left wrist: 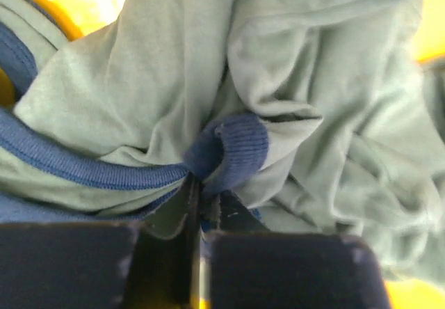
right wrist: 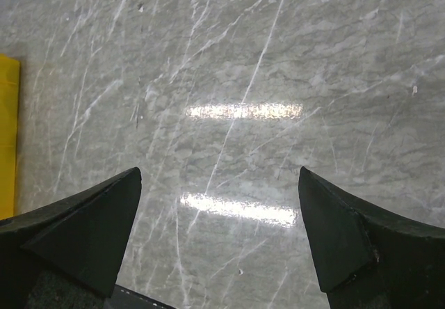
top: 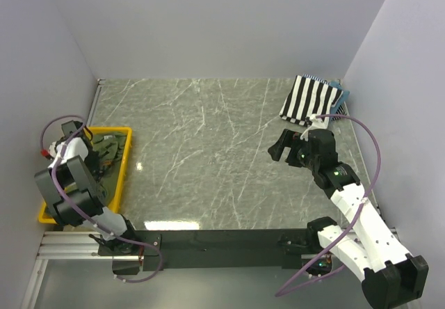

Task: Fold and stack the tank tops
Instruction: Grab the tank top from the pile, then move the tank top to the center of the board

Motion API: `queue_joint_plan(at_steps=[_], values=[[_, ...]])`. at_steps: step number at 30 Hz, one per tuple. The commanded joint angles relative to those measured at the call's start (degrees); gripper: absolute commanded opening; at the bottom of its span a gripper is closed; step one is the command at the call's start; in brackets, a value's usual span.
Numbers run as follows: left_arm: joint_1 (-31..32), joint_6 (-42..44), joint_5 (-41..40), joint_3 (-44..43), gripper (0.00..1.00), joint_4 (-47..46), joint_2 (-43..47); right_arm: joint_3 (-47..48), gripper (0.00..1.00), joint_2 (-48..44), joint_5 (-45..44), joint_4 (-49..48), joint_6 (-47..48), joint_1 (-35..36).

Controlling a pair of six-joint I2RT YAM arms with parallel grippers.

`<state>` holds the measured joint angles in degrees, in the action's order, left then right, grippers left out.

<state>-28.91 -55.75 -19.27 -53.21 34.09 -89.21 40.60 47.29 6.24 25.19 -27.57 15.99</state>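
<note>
Left tool: its two dark fingers are pressed together on a rolled fold of navy trim belonging to the olive-green tank top. Only a thin slit shows between the fingers, and cloth fills it. The rest of the garment bunches in loose creases around and beyond the tips.

In the overhead view this top lies crumpled inside the yellow tray, which sits at the left edge of the surface. The left arm reaches down into the tray from the near side.

Right tool: the fingers stand wide apart with nothing between them. It holds nothing and touches no cloth. Only the bare grey, marble-veined surface shows between the tips, with two bright reflections on it and a strip of the tray at the left border of the wrist view.

The black-and-white striped tank top lies in a compact, roughly rectangular shape at the far right corner of the surface. It is well apart from the tray. The right tool is near it on the near side, apart from it.
</note>
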Motion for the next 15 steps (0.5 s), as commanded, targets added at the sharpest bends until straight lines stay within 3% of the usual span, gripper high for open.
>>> queue_joint_plan(at_steps=[1,7,11,15], values=[[-0.01,2.48,5.29,-1.46,0.01,-3.76,8.93,0.53,1.00,-1.06,1.67,-2.60,0.77,0.27],[0.25,6.79,10.64,-10.76,0.01,-2.01,21.07,1.59,1.00,-1.32,2.81,-2.87,0.68,0.36],[2.18,7.67,15.13,-18.49,0.01,-2.09,24.08,2.82,1.00,-1.23,3.52,-2.95,0.68,0.36],[8.76,8.55,17.33,-30.85,0.01,-3.06,24.17,4.48,1.00,-0.79,3.78,-2.43,0.42,0.36]])
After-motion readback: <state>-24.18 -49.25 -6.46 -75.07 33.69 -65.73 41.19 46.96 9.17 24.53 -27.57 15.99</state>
